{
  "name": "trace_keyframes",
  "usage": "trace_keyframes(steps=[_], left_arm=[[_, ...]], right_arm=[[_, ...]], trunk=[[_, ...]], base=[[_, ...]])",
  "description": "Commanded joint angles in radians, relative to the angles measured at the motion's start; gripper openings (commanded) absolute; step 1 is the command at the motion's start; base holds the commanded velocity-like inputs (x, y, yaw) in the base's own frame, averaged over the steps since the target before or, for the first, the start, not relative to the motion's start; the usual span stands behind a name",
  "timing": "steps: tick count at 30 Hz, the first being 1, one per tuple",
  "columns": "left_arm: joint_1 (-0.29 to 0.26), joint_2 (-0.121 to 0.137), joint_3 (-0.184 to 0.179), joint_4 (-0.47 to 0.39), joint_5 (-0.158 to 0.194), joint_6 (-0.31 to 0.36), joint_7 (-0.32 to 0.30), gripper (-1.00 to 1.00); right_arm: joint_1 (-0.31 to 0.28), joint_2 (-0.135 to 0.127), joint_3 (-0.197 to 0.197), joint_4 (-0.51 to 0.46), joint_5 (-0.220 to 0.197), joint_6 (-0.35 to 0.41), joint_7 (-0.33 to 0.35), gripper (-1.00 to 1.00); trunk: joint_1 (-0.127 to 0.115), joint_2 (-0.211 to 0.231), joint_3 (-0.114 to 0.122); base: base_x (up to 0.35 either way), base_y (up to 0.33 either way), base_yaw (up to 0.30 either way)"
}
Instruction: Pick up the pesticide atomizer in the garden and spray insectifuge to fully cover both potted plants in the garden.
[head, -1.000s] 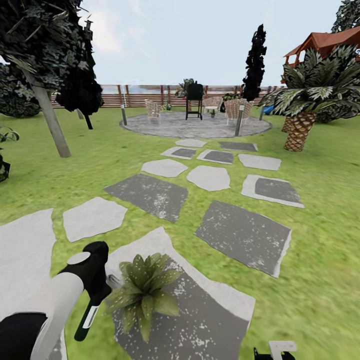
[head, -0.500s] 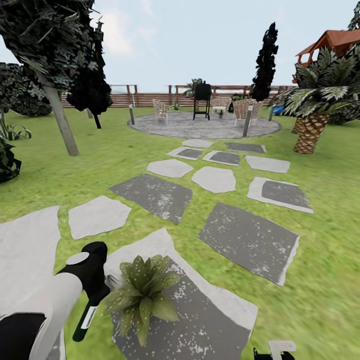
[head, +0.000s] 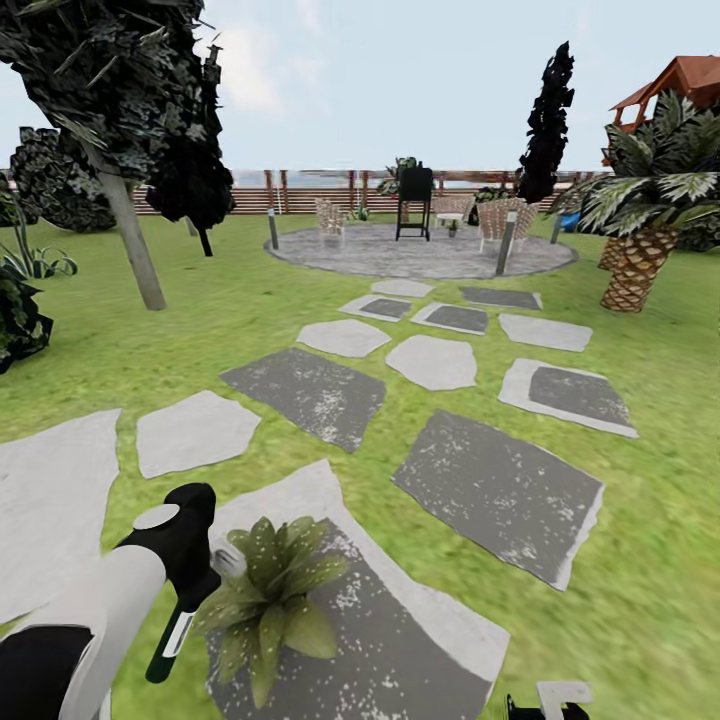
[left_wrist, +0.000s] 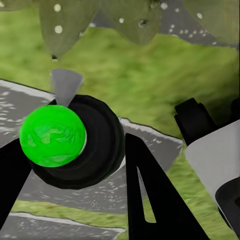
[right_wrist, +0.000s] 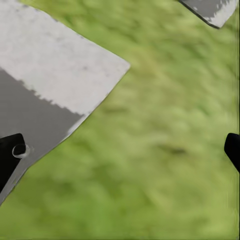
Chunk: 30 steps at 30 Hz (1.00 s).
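Note:
My left gripper (head: 188, 548) is shut on the pesticide atomizer (head: 170, 640), whose dark body with a white label hangs down below the hand. In the left wrist view the atomizer (left_wrist: 92, 142) is a round dark body with a bright green ball on it, held between the black fingers (left_wrist: 150, 195), and a small grey cone points at the leaves. Just right of the hand, a potted plant (head: 268, 590) sits on a grey slab (head: 400, 640), its broad green leaves (left_wrist: 135, 17) dotted with white specks. My right gripper (right_wrist: 120, 152) is open above grass and a slab edge.
Stepping slabs (head: 500, 490) lead across the lawn to a round speckled patio (head: 420, 255) with chairs and a black grill (head: 414, 200). A leaning tree trunk (head: 135, 245) stands at the left and a palm (head: 635, 265) at the right. A brown slat fence (head: 300, 198) closes the back.
The whole picture has slid to the right, so the camera has turned left. The left arm with the atomizer stays put in the view, and the plant sits slightly further left.

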Motion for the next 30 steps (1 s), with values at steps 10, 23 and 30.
trace_keyframes(steps=[10, 23, 30], left_arm=[[-0.001, 0.0, -0.007, -0.001, -0.005, 0.01, -0.01, -1.0], [-0.002, 0.002, -0.006, -0.001, -0.005, 0.01, -0.01, -1.0], [-0.002, 0.005, -0.006, -0.001, -0.004, 0.01, -0.009, -1.0]], right_arm=[[-0.001, 0.0, -0.008, 0.001, 0.011, -0.003, -0.003, 1.0], [-0.001, 0.001, -0.008, 0.001, 0.011, -0.003, -0.003, 1.0], [-0.001, 0.003, -0.008, 0.001, 0.011, -0.003, -0.003, 1.0]], trunk=[[0.0, 0.0, -0.001], [0.0, 0.0, -0.001], [0.0, 0.0, -0.001]], base=[[-0.079, -0.271, 0.0], [-0.139, -0.271, 0.025], [-0.139, -0.27, 0.254]])
